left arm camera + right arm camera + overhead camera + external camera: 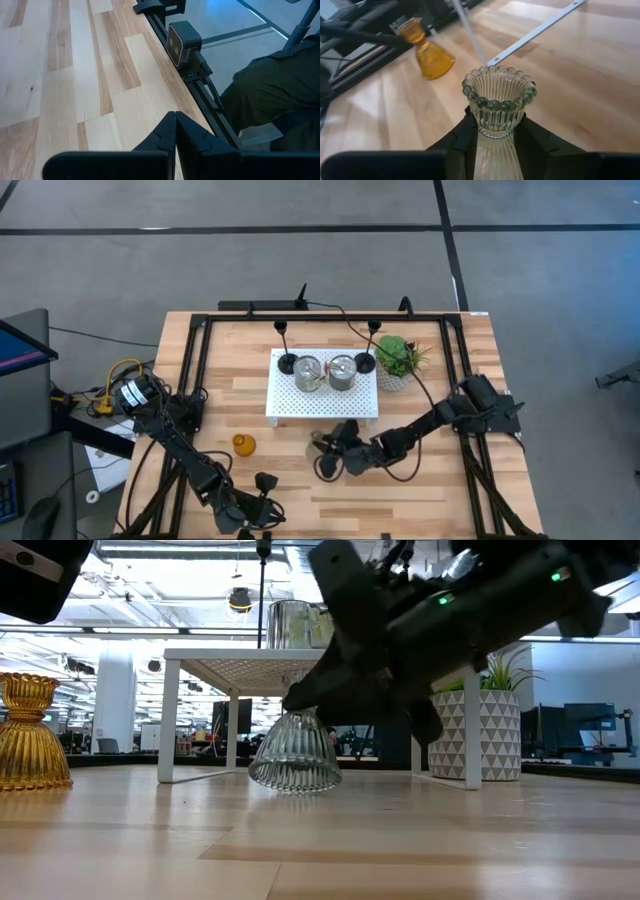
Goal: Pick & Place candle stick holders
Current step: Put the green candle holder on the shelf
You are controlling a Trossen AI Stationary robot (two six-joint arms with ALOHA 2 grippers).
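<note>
My right gripper (pixel 326 448) is shut on the grey-green ribbed glass holder (pixel 295 755), just in front of the white perforated tray (pixel 285 408). The amber glass holder (pixel 244 444) stands on its base to the left of it and also shows in the right wrist view (pixel 427 52). Two silver cups (pixel 307 370) (pixel 343 370) stand on the tray. The two black holders (pixel 287 363) (pixel 365 363) stand at the tray's far corners. My left gripper (pixel 175 117) is shut and empty near the table's front edge. My right gripper pinches the grey-green holder's narrow neck (pixel 495 131) between its two fingers, just under the beaded rim (pixel 499 92). The fingers come from the table's right side, slanting down, across the neck. The holder is upright, its flared base (pixel 295 778) at the table top.
A green potted plant (pixel 400 360) stands right of the tray. A small camera (pixel 184 42) sits on the black rail along the front edge. A person in dark green clothing (pixel 280 90) is beyond that edge. Bare wood lies in front of the tray.
</note>
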